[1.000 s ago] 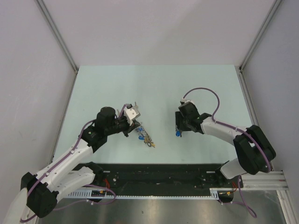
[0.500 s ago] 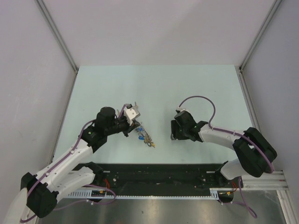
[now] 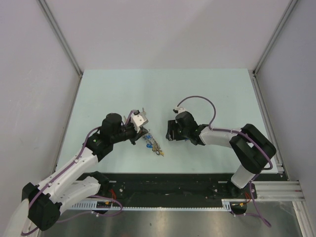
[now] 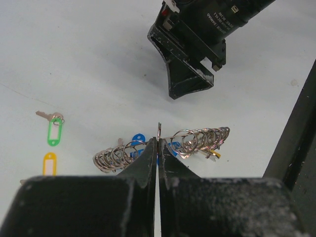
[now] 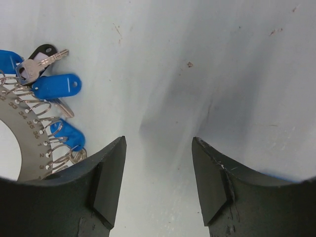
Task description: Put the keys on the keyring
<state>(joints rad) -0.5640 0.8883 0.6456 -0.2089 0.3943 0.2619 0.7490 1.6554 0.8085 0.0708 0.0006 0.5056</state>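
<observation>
My left gripper (image 4: pixel 158 142) is shut on the edge of the keyring (image 4: pixel 197 138) and holds it edge-on well above the table; its many small wire rings fan out on both sides of the jaws. In the top view the left gripper (image 3: pixel 140 132) and the keyring (image 3: pixel 152 143) are left of centre. A green-tagged key (image 4: pixel 53 131) and an orange tag (image 4: pixel 49 163) lie on the table to the left. My right gripper (image 5: pixel 158 148) is open and empty, just right of the keyring (image 5: pixel 29 143) with its blue tags (image 5: pixel 57 86). A loose blue tag partly shows by the right gripper.
The right gripper (image 4: pixel 190 64) hangs close beyond the keyring, also seen in the top view (image 3: pixel 171 131). A black rail (image 3: pixel 168 185) runs along the near table edge. Grey walls and metal posts enclose the pale green table (image 3: pixel 163 94).
My right gripper has moved left across the table to just beside the keyring. The small blue thing under it one second ago still partly shows. The left arm has not moved.
</observation>
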